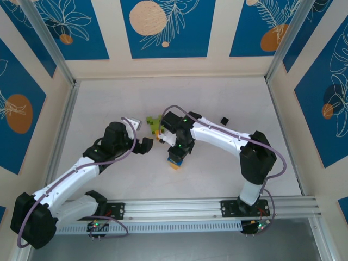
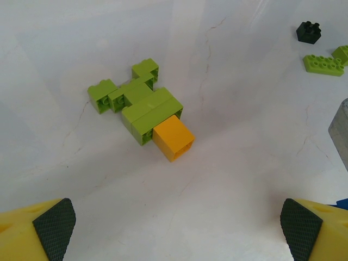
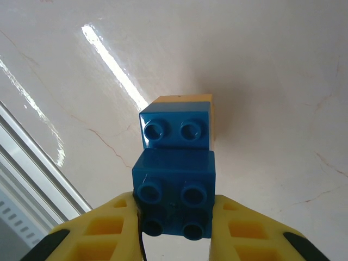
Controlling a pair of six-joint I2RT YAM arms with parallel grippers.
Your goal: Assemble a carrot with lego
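Observation:
My right gripper is shut on a blue lego brick, studs facing the camera. Just beyond it a second blue brick sits on an orange one; the held brick overlaps its near half. From above, that blue and orange stack hangs from the right gripper. A lime green cluster with an orange brick on its near end lies flat on the table, ahead of my left gripper, which is open with nothing between its pads.
A black brick and a loose lime green plate lie at the far right of the left wrist view. The black brick sits just beyond the right arm. A rail bounds the near edge.

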